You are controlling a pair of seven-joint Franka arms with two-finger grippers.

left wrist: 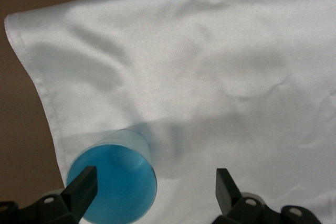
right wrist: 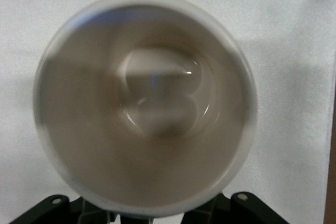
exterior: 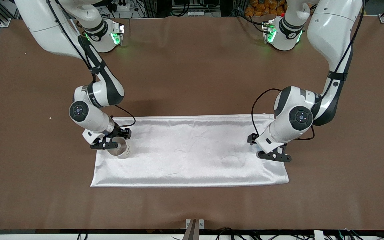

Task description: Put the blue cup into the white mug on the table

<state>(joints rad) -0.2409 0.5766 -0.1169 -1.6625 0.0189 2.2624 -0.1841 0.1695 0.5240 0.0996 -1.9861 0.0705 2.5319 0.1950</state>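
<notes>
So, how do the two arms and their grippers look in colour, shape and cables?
Both arms have glossy white rounded shells with black joint bands and round dark caps. Black cables run along them. The left gripper and right gripper are black, with flat two-finger jaws. Green lights glow at both bases.

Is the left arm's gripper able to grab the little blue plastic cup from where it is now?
Probably yes. The left gripper is open right above the small light-blue plastic cup, which stands upright on the white satin cloth. Nothing blocks it, but one finger sits over the cup's mouth, so it may need a small sideways shift.

Even overhead light; white mug [right wrist: 144, 103] blurred close up.
</notes>
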